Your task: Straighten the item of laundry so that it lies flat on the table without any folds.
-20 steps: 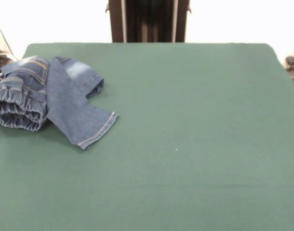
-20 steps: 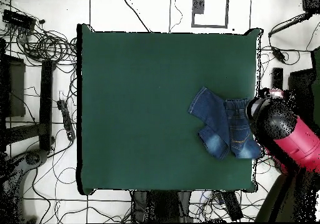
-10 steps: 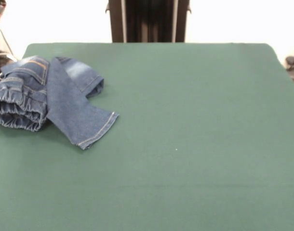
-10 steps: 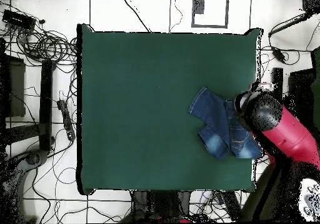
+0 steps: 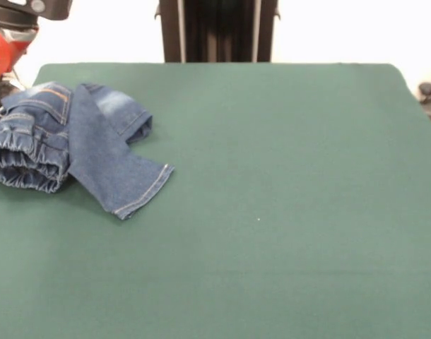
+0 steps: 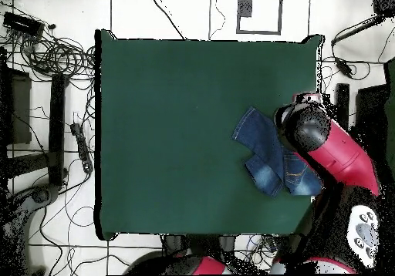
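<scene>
- denim jeans (image 5: 74, 145) lie bunched at the green worktop (image 5: 272, 176) edge.
- arm (image 6: 332, 146) hovers above them; tool's opening cannot be told.
- next: likely grasp the waistband.

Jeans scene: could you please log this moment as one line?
jeans: bunched, legs folded, at table edge | arm: above waistband end | gripper: opening cannot be told | flattening: not done

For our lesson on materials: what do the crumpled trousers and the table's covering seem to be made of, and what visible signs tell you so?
The trousers look like blue denim, a matt woven cotton: faded pale patches, orange-tan stitching along the hems and a gathered waistband point to jeans. The table seems covered in plain dark green cloth, perhaps felt or baize: it shows an even, dull surface with no shine or grain, though the exact fabric cannot be told.
</scene>
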`<state>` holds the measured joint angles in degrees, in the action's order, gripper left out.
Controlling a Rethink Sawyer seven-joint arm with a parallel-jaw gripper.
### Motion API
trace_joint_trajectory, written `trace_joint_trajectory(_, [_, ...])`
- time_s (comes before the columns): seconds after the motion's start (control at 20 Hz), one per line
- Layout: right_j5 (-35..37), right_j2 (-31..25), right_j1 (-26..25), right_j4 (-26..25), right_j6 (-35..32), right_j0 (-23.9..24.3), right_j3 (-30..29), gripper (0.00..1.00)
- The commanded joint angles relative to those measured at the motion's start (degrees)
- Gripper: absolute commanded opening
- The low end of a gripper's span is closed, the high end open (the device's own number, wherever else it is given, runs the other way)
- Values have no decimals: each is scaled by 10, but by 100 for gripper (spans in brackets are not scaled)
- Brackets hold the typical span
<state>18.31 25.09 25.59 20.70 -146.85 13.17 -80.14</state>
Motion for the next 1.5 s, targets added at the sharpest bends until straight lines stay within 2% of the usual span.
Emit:
trace_joint_trajectory(0.05, [57,-36,-70,38,-125,-28,6,100])
trace_joint_trajectory(0.2, [46,-35,-78,45,-124,-29,8,100])
trace_joint_trajectory(0.4, [28,-64,-77,54,-114,-16,-1,100])
trace_joint_trajectory(0.7, [20,-64,-90,63,-106,-17,4,100])
trace_joint_trajectory(0.85, [46,-69,-91,69,-103,-13,1,100])
trace_joint_trajectory(1.05, [67,-123,-67,80,-76,20,-30,100])
trace_joint_trajectory(1.5, [132,-100,-48,65,-71,24,-46,100])
